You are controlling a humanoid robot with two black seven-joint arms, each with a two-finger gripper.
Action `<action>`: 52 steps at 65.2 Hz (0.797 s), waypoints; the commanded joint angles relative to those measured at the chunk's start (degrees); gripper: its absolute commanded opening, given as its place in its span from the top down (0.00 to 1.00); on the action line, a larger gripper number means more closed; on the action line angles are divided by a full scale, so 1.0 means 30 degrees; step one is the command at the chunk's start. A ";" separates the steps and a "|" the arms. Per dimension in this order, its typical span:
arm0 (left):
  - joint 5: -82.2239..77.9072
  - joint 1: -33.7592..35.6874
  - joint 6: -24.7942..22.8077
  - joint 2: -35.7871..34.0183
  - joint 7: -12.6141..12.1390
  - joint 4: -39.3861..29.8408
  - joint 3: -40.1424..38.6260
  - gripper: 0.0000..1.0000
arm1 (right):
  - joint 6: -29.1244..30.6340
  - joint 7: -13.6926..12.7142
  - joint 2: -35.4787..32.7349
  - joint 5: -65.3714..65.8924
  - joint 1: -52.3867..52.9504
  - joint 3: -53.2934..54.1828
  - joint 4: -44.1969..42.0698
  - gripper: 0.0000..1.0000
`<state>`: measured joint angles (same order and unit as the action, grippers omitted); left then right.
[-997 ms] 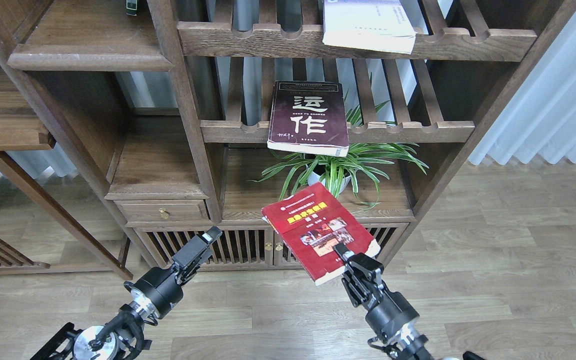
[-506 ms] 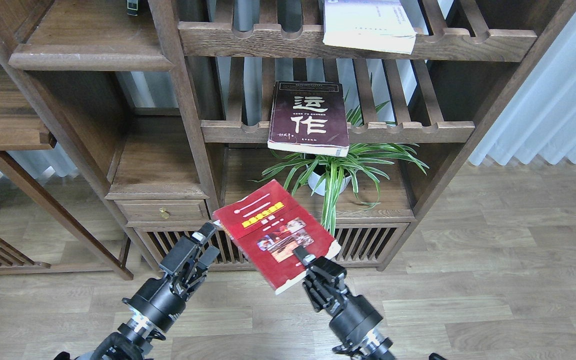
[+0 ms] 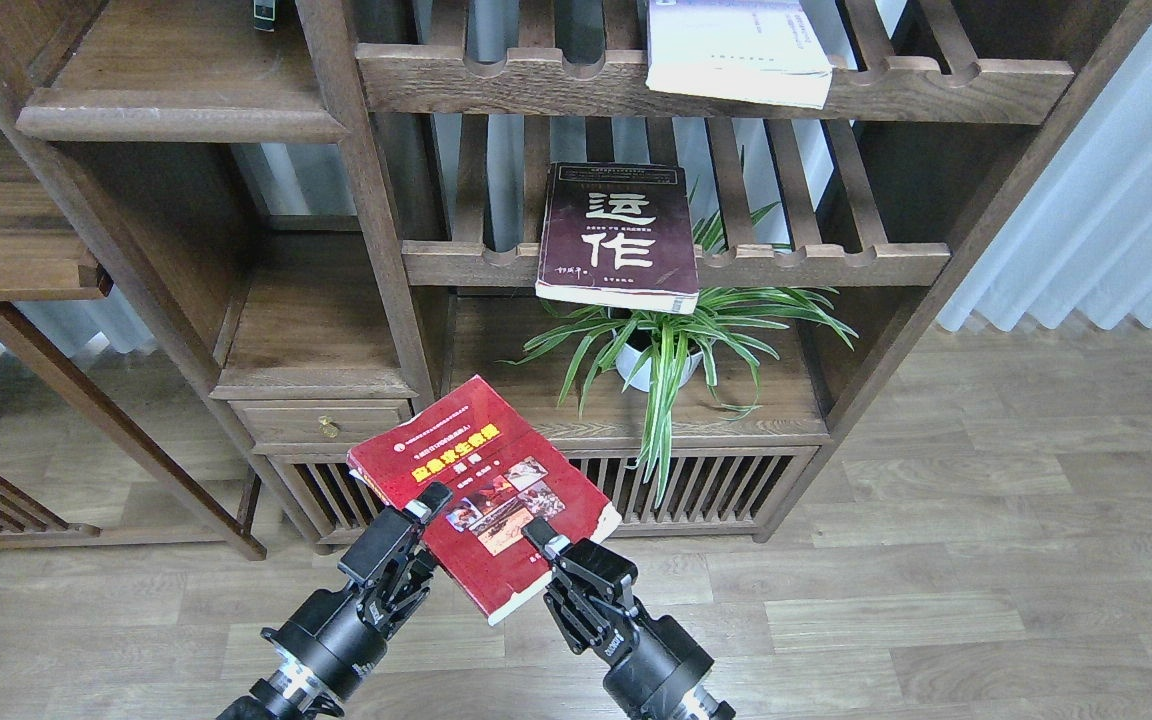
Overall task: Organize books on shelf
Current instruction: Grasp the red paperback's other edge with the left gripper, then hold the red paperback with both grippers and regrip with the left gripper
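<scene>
The red book (image 3: 481, 490) with a yellow title and photos is held tilted in front of the bookcase's low cabinet. My right gripper (image 3: 539, 535) is shut on its near right edge. My left gripper (image 3: 428, 503) has one finger over the book's near left edge; its other finger is hidden. The dark maroon book (image 3: 619, 240) lies on the middle slatted rack. The white-lavender book (image 3: 736, 50) lies on the upper slatted rack. A solid dark-brown shelf board (image 3: 176, 75) with a rounded front edge is at the upper left.
A potted spider plant (image 3: 656, 345) stands under the maroon book. A small drawer (image 3: 326, 422) and slatted cabinet doors (image 3: 696, 485) are behind the red book. A lower side shelf (image 3: 6, 265) juts out at the left. A curtain (image 3: 1116, 200) hangs at the right.
My right gripper has carried the red book leftward toward the left arm. My left gripper has moved right and now meets the book's left edge.
</scene>
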<state>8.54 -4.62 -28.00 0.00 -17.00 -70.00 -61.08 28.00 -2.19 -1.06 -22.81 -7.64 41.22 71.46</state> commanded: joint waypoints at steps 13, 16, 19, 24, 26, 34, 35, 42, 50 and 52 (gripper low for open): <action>0.0141 0.0456 0.0000 0.0000 0.0364 0.0073 0.0202 0.02 | 0.0001 -0.0060 -0.0029 0.0046 -0.0352 0.0000 -0.0032 0.97; 0.0141 0.0485 0.0000 0.0000 0.0452 0.0073 0.0202 0.02 | 0.0001 -0.0060 -0.0029 0.0075 -0.0469 0.0000 -0.0032 0.97; 0.0141 0.0515 0.0000 0.0000 0.0540 0.0073 0.0202 0.02 | 0.0001 -0.0089 -0.0058 0.0076 -0.0557 0.0000 -0.0032 0.97; 0.0141 0.0486 0.0000 0.0000 0.0687 0.0073 0.0202 0.09 | 0.0001 -0.0353 -0.0088 0.0163 -0.0646 0.0000 -0.0061 0.97; 0.0141 0.0457 0.0000 0.0000 0.0687 0.0073 0.0202 0.12 | 0.0001 -0.0382 -0.0088 0.0163 -0.0646 0.0000 -0.0061 0.97; 0.0141 0.0427 0.0000 0.0000 0.0716 0.0190 0.0319 0.31 | 0.0001 -0.0412 -0.0088 0.0280 -0.0616 0.0000 -0.0061 0.97; 0.0141 0.0427 0.0000 0.0000 0.0716 0.0190 0.0319 0.33 | 0.0001 -0.0412 -0.0088 0.0281 -0.0616 0.0000 -0.0061 0.97; 0.0141 0.0456 0.0000 0.0000 0.0687 0.0219 0.0349 0.46 | 0.0001 -0.0412 -0.0058 0.0339 -0.0616 0.0029 -0.0090 0.97; 0.0141 0.0310 0.0000 0.0000 0.0657 0.0219 0.0349 0.62 | 0.0001 -0.0411 -0.0029 0.0398 -0.0616 0.0059 -0.0178 0.97; 0.0141 0.0281 0.0000 0.0000 0.0657 0.0219 0.0349 0.65 | 0.0001 -0.0382 0.0000 0.0398 -0.0616 0.0059 -0.0207 0.97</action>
<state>8.99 -3.35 -28.00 0.00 -14.94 -69.36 -60.04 28.00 -3.40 -1.25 -21.75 -9.50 41.29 71.06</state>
